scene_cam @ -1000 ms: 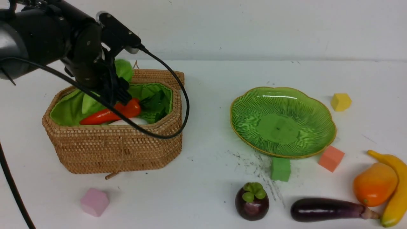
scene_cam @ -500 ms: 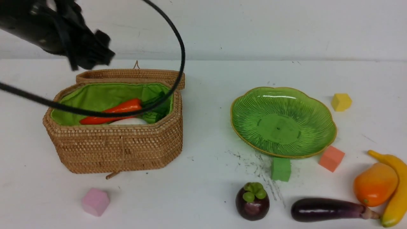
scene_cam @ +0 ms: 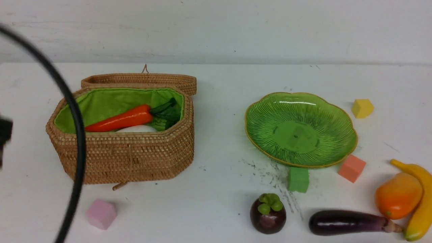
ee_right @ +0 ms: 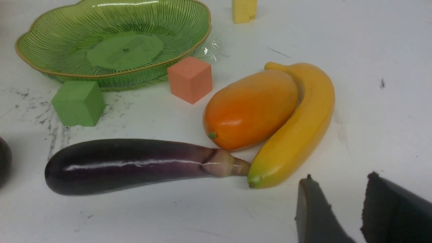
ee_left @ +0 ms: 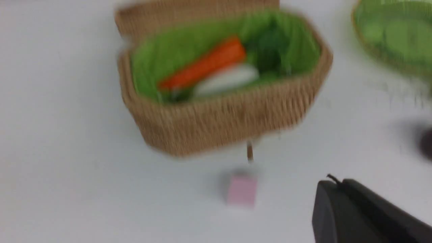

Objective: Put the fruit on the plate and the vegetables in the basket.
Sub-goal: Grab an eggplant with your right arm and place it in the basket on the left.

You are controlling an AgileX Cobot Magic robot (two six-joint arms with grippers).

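— Wicker basket [scene_cam: 128, 158] at nine o'clock on the bench [scene_cam: 219, 189], lid [scene_cam: 141, 80] thrown back, and we can see the carrot [scene_cam: 118, 122] and the white radish [scene_cam: 136, 128] bedded on the green lining [scene_cam: 101, 104]. Why there?
— Vegetables belong in the basket, so we'd call those two sorted. The carrot lies slanted, tip at eight o'clock, leafy end at two. The radish is mostly hidden beneath it.
— And the plate [scene_cam: 300, 130]?
— At three o'clock, bare. No fruit on it, so by our reckoning that half is not yet begun.
— What's left out?
— Down at five o'clock the eggplant [scene_cam: 347, 222] lies flat, long axis nine to three, stem at three, touching the lower tip of the banana [scene_cam: 418, 202]. The banana runs roughly twelve to six, curving round the mango [scene_cam: 398, 195], which leans against it. The mangosteen [scene_cam: 267, 213] sits alone at six, cap up.
— End effectors?
— The right end effector [ee_right: 339, 182] hovers just beside the banana's lower end, fingers apart, nothing between them. We judge it's placed for that cluster. The left end effector [ee_left: 332, 184] is pressed together and empty, clear of the basket; its wrist picture is blurred.
— Any risk?
— Those three lie touching, so lifting one may nudge its neighbours.
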